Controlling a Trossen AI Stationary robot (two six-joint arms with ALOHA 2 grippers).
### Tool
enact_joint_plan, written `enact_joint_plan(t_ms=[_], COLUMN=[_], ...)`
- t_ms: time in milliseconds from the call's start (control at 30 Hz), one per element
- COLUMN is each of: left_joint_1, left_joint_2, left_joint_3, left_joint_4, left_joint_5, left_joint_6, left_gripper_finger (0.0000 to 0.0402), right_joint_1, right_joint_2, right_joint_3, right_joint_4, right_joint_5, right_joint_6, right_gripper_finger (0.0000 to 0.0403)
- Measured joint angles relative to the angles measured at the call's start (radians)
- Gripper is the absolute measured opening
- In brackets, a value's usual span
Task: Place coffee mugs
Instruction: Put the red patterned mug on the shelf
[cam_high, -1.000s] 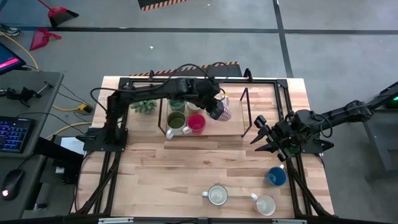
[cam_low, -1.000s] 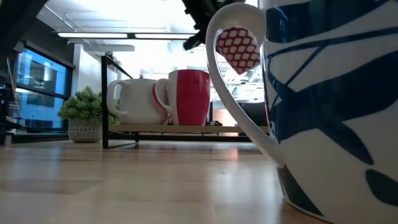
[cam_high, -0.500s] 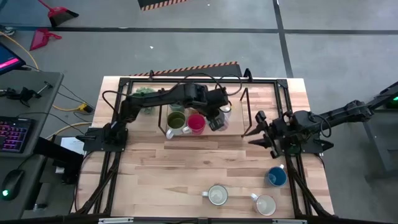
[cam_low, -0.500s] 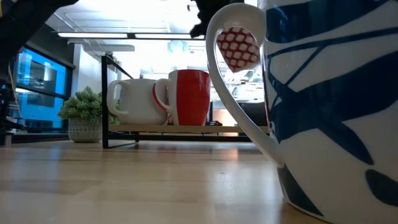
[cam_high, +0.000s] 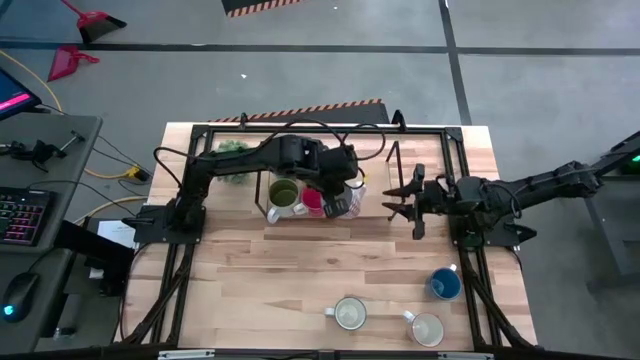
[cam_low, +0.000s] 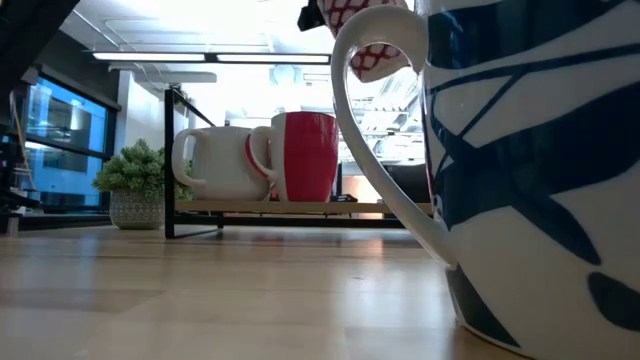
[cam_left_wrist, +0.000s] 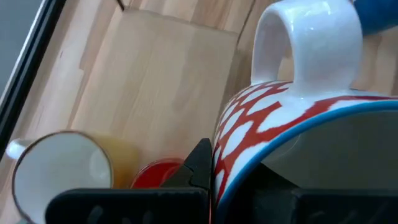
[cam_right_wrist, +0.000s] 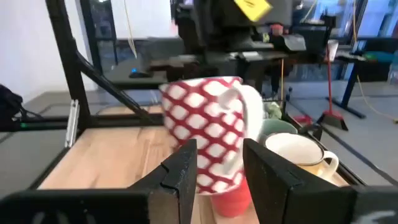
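**Materials and finishes on the table**

Red-lattice mug (cam_left_wrist: 292, 106) is showing glossy glazed ceramic. Table (cam_high: 260, 280) is presenting pale, smooth wood planks. Beside the mug, the rack frame (cam_high: 397, 160) is appearing matt black metal; the red mug (cam_low: 305, 155) is gleaming smoothly.

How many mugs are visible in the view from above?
6: olive-green and red on the board, a red-patterned one in the left gripper, blue and two cream toward the picture's bottom right. The arm may hide more.

You're working over a grey concrete floor (cam_high: 520, 90) crossed by dark tape lines. A desk (cam_high: 45, 170) with a keyboard (cam_high: 22, 208) stands beside the wooden table (cam_high: 260, 280); ceiling strip lights (cam_low: 200, 57) glow beyond.
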Motion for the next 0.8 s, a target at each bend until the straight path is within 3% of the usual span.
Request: enact_joint_plan(t_ms=[367, 533, 800], left_joint_1=[-0.048, -0.064, -0.088], left_joint_2=[0.0, 0.0, 0.0], left_joint_3=[0.0, 0.0, 0.0], left_joint_4=[0.019, 0.009, 0.047], left_joint_5=[-0.011, -0.025, -0.029], left_joint_6=[0.016, 0.026, 0.044], left_gripper_finger=[0.0008, 0.0008, 0.0008], right_joint_1=[-0.102, -0.135, -0.162], right_joint_2=[0.184, 0.241, 0.277], right_joint_3=[0.231, 0.276, 0.287], right_joint_4=[-0.216, -0.231, -0.224], right_joint_5=[-0.156, -0.267, -0.335], right_joint_6=[-0.035, -0.042, -0.042], right_gripper_finger=[0.0114, 0.0114, 0.0114])
